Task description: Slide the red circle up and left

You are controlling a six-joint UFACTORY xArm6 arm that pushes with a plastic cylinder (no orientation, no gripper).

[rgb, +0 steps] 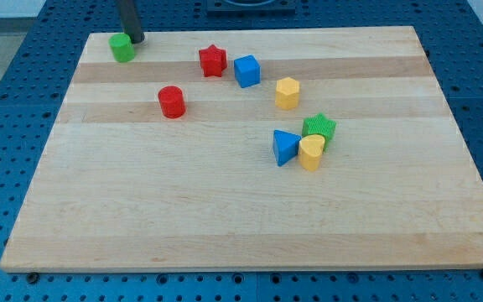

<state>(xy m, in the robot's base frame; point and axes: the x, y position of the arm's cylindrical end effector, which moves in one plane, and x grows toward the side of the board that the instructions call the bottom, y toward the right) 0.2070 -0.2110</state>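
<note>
wooden board [250,218], blue perforated surface [7,126]

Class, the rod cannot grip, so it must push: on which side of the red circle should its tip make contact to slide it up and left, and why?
Touch the red circle on its lower-right side wall, probably centred, since a round wall slips off an off-centre push. My tip now sits beside the green block at the view's top left, so it must circle round first.

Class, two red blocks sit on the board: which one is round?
The red circle, the view's lower-left red one, apart from the others. The red star has points and sits beside the blue cube.
</note>
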